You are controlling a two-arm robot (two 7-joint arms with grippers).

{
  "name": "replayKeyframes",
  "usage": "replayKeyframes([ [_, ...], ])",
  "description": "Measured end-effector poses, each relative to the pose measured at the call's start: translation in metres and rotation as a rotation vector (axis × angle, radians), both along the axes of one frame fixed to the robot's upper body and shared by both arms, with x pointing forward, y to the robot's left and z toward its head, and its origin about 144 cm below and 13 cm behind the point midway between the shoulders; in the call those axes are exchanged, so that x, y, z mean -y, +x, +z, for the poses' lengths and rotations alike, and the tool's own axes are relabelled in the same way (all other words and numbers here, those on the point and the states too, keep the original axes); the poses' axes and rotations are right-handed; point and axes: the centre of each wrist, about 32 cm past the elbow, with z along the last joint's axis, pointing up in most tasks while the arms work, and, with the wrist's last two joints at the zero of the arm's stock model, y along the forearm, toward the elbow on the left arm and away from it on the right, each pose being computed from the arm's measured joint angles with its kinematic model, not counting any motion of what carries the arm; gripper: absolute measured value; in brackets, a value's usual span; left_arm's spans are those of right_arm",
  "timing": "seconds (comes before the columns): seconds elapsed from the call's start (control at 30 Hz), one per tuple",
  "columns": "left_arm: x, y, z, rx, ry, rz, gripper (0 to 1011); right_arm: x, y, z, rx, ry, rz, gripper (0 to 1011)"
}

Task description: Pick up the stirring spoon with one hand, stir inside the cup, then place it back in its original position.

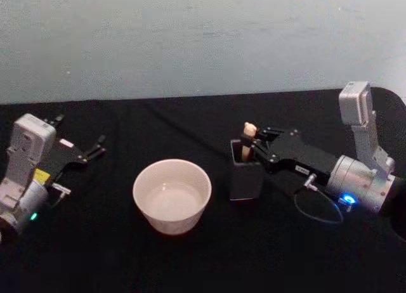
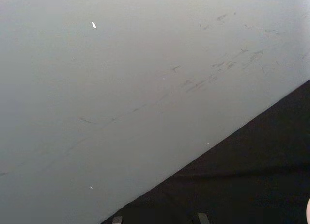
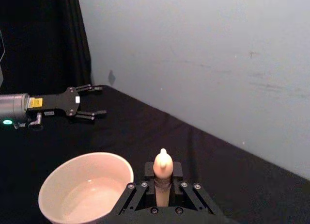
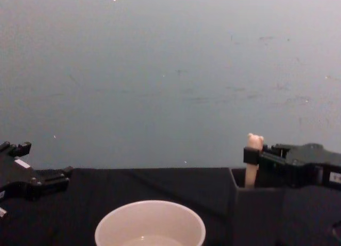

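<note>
Right pincer (image 1: 252, 143) closed on small beige bear-knob stirring spoon (image 1: 248, 139) w/ handle upright in dark grey square holder (image 1: 246, 176). Spoon prob. light, stiff, slim: grip just under knob. Left pincer (image 1: 96, 148) open, idle.

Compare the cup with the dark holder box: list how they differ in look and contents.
The cup is round, wide and cream-white; the holder box is square-sided, narrow and dark grey. The cup is low and the holder is taller. The stirring spoon stands in the holder, with the right gripper at its handle; the cup holds no spoon. Both stand upright on the black table.

The stirring spoon (image 1: 248, 141) has its bowl hidden inside the holder (image 1: 245, 177).
</note>
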Motion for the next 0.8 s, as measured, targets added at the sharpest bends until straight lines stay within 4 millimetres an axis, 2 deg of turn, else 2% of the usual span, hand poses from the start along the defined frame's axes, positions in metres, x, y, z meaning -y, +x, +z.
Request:
replayKeyframes([
  [0.73,0.0000,0.0000,0.0000,0.000,0.000,0.000,1001,-0.0017,-0.0013,-0.0035,-0.017,-0.010,-0.015,204],
  [0.8,0.0000,0.0000,0.0000,0.000,0.000,0.000,1001,-0.0016,-0.0012,-0.0034,-0.017,-0.010,-0.014,266],
])
